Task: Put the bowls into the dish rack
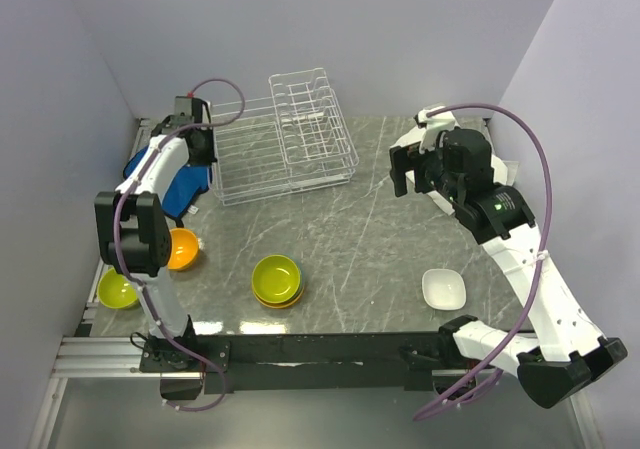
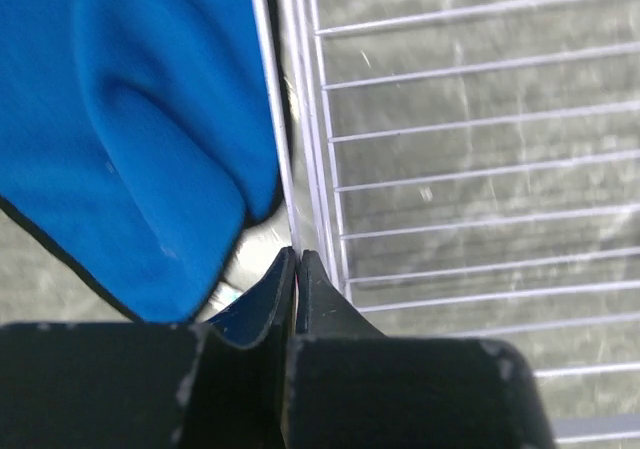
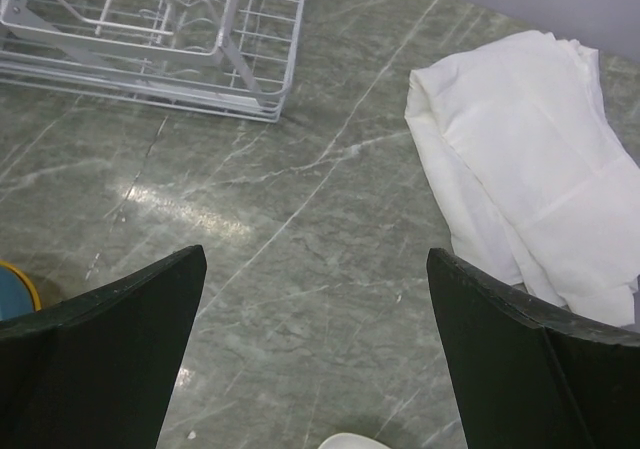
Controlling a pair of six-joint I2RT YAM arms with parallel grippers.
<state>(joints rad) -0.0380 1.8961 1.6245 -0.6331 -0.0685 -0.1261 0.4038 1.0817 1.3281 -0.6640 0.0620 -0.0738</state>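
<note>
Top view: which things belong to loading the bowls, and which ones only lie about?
For the job: rack, orange bowl, green bowl, stacked bowls.
Lying about: blue cloth, white dish.

Dish rack sits far back on the worktop; a bowl stack lies nearer, two single bowls off to its left.

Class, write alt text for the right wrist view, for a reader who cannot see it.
The open right pincer hangs above a grey marbled table. A crumpled white cloth lies at picture right; the white wire dish rack sits upper left.
</note>
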